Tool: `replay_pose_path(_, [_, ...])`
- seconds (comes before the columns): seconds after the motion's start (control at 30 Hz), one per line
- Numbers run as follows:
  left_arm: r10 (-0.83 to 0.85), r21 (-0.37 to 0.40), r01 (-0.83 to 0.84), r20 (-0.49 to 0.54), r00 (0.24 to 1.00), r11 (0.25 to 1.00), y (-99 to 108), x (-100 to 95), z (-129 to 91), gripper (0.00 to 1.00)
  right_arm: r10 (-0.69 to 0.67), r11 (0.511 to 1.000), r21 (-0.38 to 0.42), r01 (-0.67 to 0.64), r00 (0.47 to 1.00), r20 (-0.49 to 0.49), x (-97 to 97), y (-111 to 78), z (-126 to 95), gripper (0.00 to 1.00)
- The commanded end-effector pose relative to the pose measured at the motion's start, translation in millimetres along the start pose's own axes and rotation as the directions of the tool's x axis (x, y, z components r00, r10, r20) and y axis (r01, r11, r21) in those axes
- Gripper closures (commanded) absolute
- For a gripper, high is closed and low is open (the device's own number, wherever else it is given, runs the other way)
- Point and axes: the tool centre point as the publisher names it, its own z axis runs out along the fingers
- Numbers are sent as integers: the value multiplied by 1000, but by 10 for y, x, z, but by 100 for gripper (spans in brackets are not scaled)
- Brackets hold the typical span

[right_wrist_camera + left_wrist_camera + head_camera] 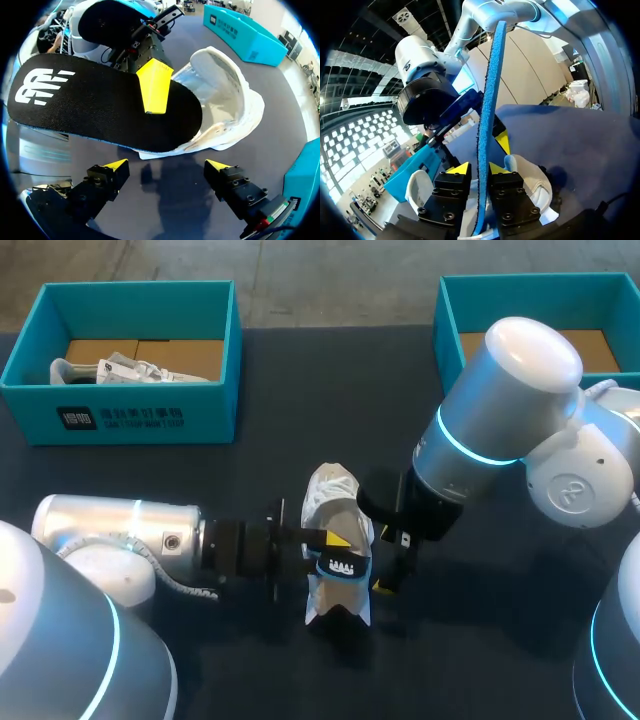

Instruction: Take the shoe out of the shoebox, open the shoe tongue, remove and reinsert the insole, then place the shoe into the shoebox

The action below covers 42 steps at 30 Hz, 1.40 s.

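Shoe (335, 498) lies on your surface (260, 400). Your left tool (479, 169) pinches the insole (487, 100) just above it, likely to slide it in. Your right tool (166, 165) hangs wide beside the shoe.

Left of the shoe (333, 498), left pincer (479, 170) clamping the insole (100, 107) over it; right of it, right pincer (165, 167); behind, left box (120, 415), right box (450, 315).

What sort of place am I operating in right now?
Probably a robot lab bench set up for shoe handling: a dark table, the teal left shoebox and right shoebox at its far side, and a white shoe with its insole pinched in the left gripper.
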Motion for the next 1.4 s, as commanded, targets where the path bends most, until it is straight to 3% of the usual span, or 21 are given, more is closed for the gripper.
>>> replay_pose_path(0.03, [0,-8,0,-14,1000,1000,-21,-3,60,81,1,1000,2,-1,1000,5,16,1,9,0])
replay_pose_path(0.1, [7,-10,-7,-19,1000,1000,-13,5,67,100,1,1000,2,-1,1000,5,16,1,9,0])
replay_pose_path(0.47, [86,14,-86,12,996,996,176,23,26,100,1,1000,2,-1,1000,5,16,1,9,0])
replay_pose_path(0.8, [133,-12,-132,58,989,991,322,-44,61,100,1,1000,2,-1,1000,5,16,1,9,0])
replay_pose_path(1.23, [148,-26,-146,54,988,989,284,-26,96,100,1,1000,2,-1,1000,5,16,1,9,0])
replay_pose_path(1.27, [143,-24,-142,52,988,990,271,-20,91,98,1,1000,2,-1,1000,5,16,1,9,0])
replay_pose_path(1.3, [140,-22,-139,50,989,990,259,-16,85,83,1,1000,2,-1,1000,5,16,1,9,0])
replay_pose_path(1.33, [133,-17,-132,47,990,991,245,-10,79,76,1,1000,2,-1,1000,5,16,1,9,0])
replay_pose_path(1.4, [116,-6,-116,43,992,993,210,-5,62,73,1,1000,2,-1,1000,5,16,1,9,0])
